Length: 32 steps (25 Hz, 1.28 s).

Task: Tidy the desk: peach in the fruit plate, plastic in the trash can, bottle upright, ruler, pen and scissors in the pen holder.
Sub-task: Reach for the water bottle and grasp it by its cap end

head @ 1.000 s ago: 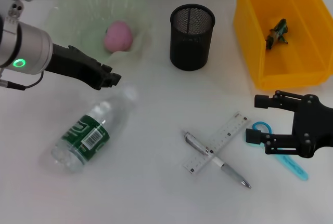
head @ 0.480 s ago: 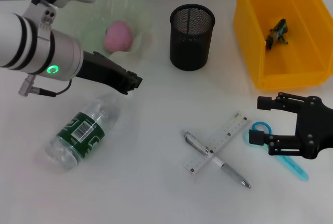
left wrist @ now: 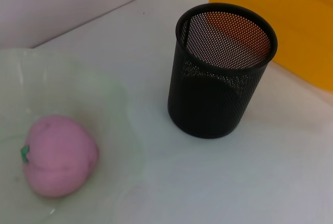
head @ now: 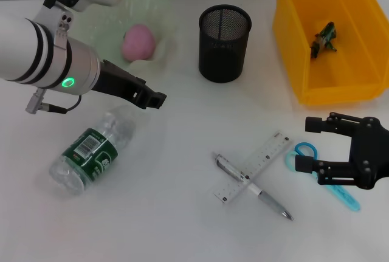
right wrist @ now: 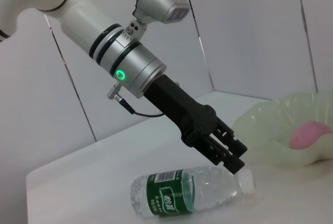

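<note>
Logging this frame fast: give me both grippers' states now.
Left gripper: partly open, holding nothing, just above the lying bottle's neck end.
Right gripper: open, empty, over the scissors.

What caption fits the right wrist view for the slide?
Left gripper poised above the neck of the lying bottle, with the peach in the fruit plate behind.

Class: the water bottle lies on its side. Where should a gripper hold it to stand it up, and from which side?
Probably the clear neck end of the bottle, from above, fingers across its width. That end points toward the left gripper hovering just above.
</note>
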{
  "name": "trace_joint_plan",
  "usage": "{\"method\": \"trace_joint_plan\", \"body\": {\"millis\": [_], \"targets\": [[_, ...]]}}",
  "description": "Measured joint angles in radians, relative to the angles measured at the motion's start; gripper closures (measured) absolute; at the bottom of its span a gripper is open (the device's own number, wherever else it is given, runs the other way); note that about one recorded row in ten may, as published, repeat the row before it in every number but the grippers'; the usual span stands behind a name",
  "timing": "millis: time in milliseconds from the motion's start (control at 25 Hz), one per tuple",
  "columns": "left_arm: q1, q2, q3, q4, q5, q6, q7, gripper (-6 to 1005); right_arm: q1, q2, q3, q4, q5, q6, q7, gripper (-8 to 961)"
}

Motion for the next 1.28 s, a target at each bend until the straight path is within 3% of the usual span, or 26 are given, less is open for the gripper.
{"method": "trace_joint_plan", "body": {"millis": [200, 560, 1000, 1280], "targets": [[-0.005, -0.002, 0.025, -0.02, 0.054, -0.027, -0.024, 413, 0.003, 0.0, 0.0, 0.001, 0.0, -0.001, 0.0, 112], [-0.034, -0.002, 0.07, -0.083, 0.124, -0.066, -0.063, 220, 0.009, 0.0, 0.0, 0.02, -0.001, -0.003, -0.001, 112], [-0.046, -0.003, 0.083, -0.12, 0.146, -0.086, -0.067, 223, 0.023, 0.0, 0.0, 0.039, -0.025, -0.003, -0.001, 112], [-0.015, -0.003, 0.14, 0.009, 0.152, -0.018, -0.103, 225, 0.022, 0.0, 0.0, 0.039, -0.025, -0.003, -0.001, 112]]}}
